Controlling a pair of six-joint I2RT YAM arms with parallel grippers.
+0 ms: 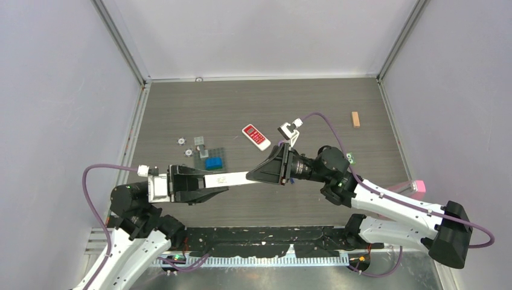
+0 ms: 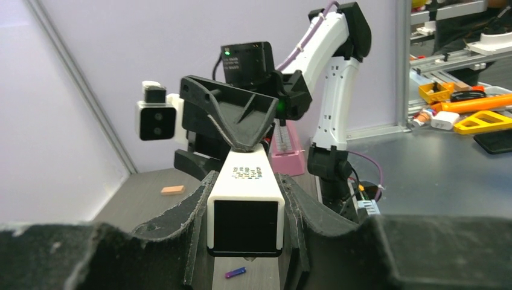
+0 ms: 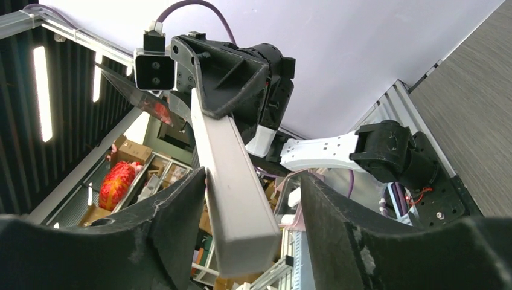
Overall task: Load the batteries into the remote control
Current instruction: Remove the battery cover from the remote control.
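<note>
The left gripper (image 1: 212, 181) clamped the remote control (image 1: 232, 179) by its 9 o'clock end, holding it level above the table (image 1: 338, 109). The right gripper (image 1: 250, 176) stood astride the 3 o'clock end, jaws parted, with a gap showing beside one finger. A blue-purple battery (image 2: 235, 272) lay on the table beneath the remote control.
</note>
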